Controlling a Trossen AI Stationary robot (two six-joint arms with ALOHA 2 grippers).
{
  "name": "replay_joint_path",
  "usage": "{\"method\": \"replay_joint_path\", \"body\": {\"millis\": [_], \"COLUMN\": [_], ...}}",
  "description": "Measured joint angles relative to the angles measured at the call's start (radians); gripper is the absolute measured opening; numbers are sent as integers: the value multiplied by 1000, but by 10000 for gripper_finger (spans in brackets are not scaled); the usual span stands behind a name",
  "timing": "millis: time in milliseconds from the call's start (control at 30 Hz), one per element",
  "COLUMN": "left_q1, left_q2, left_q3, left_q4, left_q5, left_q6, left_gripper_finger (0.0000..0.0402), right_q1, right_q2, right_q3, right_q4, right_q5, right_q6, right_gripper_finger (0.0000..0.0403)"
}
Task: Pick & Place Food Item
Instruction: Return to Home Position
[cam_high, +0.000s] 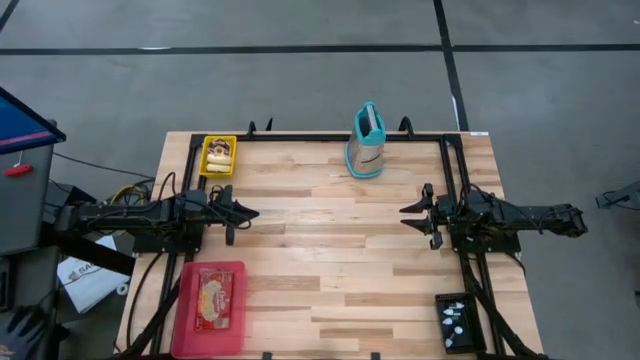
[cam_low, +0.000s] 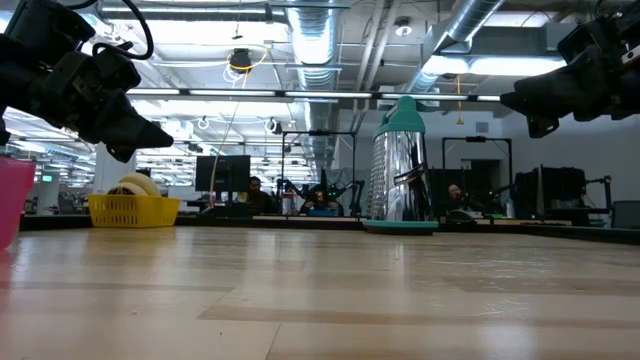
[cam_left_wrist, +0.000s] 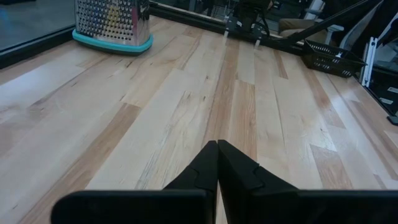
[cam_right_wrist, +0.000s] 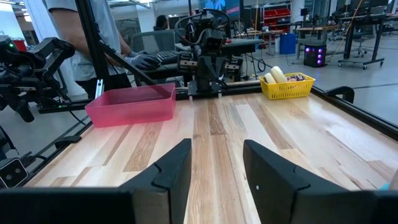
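Judging by how things are lying, the sorting is looking finished and the homing step is in hand. The popcorn bag (cam_high: 213, 297) is lying inside the red bin (cam_high: 184, 310), well apart from the grater (cam_high: 366, 145), at the opposite edge of the desk (cam_high: 330, 260) on the left arm's side. The left gripper (cam_left_wrist: 217, 146) is hanging above the desk to the grater's left, fingers pressed together on nothing. The right gripper (cam_right_wrist: 216, 144) is hanging to the grater's right, fingers standing apart and holding nothing. What is remaining seems to be only parking both arms without brushing the grater. Counting: one grater, one red bin carrying one bag, one yellow basket (cam_high: 204, 158) left of the grater along the same edge, and one black basket (cam_high: 444, 325) well apart from the grater at the opposite right corner. Its pale contents are too small to count.
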Motion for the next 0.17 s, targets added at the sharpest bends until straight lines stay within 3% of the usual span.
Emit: {"method": "replay_joint_path", "body": {"millis": [167], "left_q1": [0], "left_q2": [0], "left_q3": [0], "left_q4": [0], "left_q5": [0], "left_q6": [0], "left_gripper_finger": [2], "right_q1": [0], "right_q2": [0], "right_q3": [0], "right_q4": [0], "right_q5": [0], "right_q6": [0], "right_gripper_finger": [137]}}
